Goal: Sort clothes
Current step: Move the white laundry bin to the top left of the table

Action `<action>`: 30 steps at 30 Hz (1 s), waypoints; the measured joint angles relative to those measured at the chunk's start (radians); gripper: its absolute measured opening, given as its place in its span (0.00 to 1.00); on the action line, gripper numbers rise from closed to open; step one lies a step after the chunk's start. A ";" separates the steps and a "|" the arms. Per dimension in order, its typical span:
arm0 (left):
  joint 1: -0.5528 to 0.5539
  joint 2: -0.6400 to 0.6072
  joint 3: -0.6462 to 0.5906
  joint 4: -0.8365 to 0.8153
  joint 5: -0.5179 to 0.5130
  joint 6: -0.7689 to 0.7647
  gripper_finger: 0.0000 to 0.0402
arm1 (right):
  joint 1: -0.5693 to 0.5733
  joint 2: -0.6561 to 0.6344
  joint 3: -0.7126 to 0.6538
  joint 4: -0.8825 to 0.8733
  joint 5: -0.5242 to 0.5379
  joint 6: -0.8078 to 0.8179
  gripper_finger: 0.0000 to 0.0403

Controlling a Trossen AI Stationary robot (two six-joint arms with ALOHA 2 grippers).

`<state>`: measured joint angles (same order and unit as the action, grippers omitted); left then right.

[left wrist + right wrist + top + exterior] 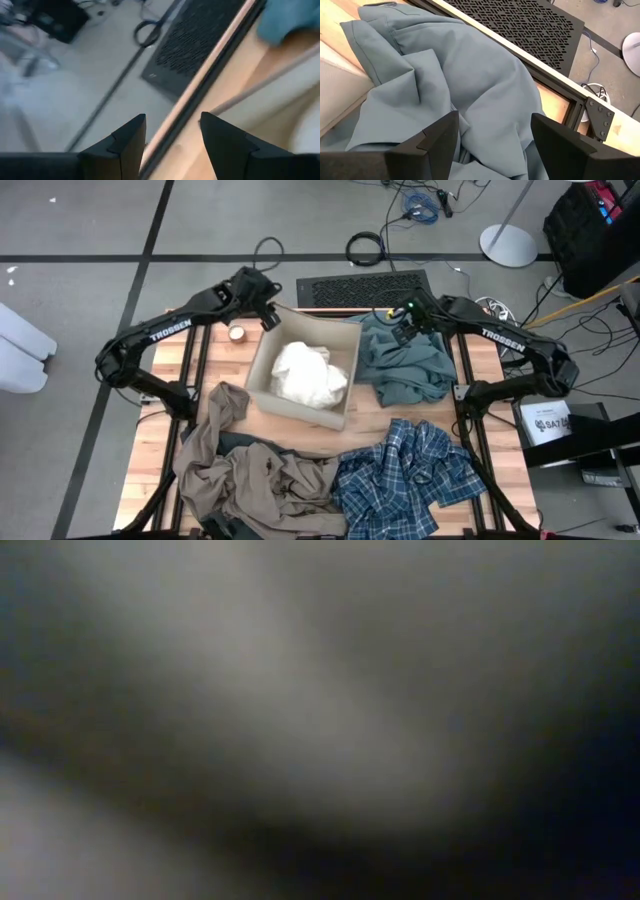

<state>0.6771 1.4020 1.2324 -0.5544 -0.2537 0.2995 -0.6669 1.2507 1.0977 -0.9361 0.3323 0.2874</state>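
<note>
Clothes lie spread over the wooden table (pixel 262 418): a white garment (pixel 308 373) bundled inside the cardboard box (pixel 262 366), a teal-grey garment (pixel 405 365) just beside the box on its right, a blue-and-white plaid shirt (pixel 405 477) at the near right, and a khaki-tan garment (pixel 250 470) at the near left. The left gripper (pixel 268 315) hangs over the table's far edge by the box's far-left corner, fingers apart and empty. The right gripper (pixel 405 323) hovers over the teal-grey cloth's far end, fingers apart, holding nothing.
</note>
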 joint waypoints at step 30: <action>-0.734 -0.085 -0.001 0.105 0.588 -0.189 0.49 | 0.363 0.047 0.001 0.210 -0.182 0.074 0.59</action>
<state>-0.0567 1.3169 1.2316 -0.4490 0.3338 0.1104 -0.3042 1.2974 1.0985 -0.7263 0.1501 0.3613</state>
